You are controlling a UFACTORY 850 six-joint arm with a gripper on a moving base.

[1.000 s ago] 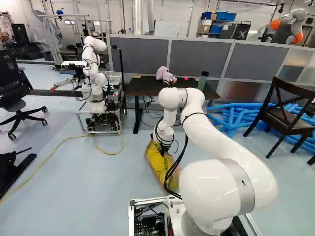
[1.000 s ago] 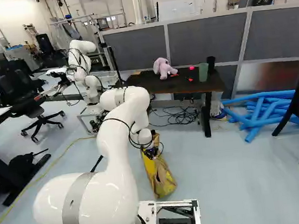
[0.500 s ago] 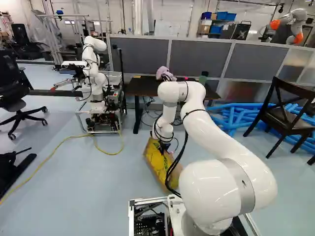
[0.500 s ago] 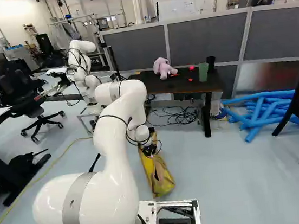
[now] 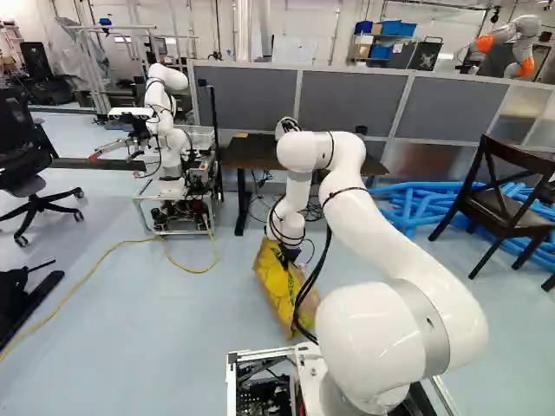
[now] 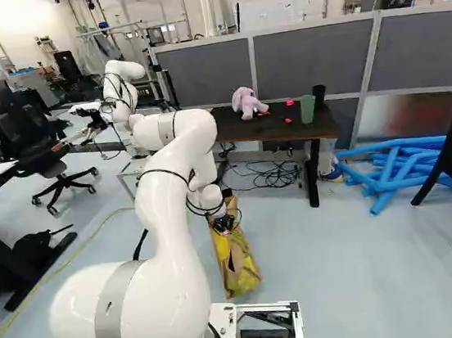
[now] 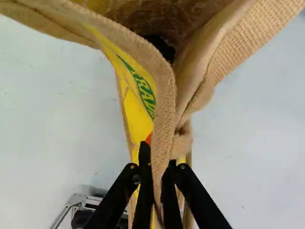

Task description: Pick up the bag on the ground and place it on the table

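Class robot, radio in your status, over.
Jaws shut on bag. Bag not yet on table. Pink plush toy, green cylinder take some tabletop.

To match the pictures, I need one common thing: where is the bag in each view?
Left base view: the bag is just below the middle.
Right base view: also below the middle.
Wrist view: in the claw and ahead of it.
Shared landmark: the claw, at the bag's top edge.

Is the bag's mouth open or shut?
Open: ahead of the gripper, the burlap edges of the bag stand apart and its inside shows between them. Burlap is pinched together between the fingers.
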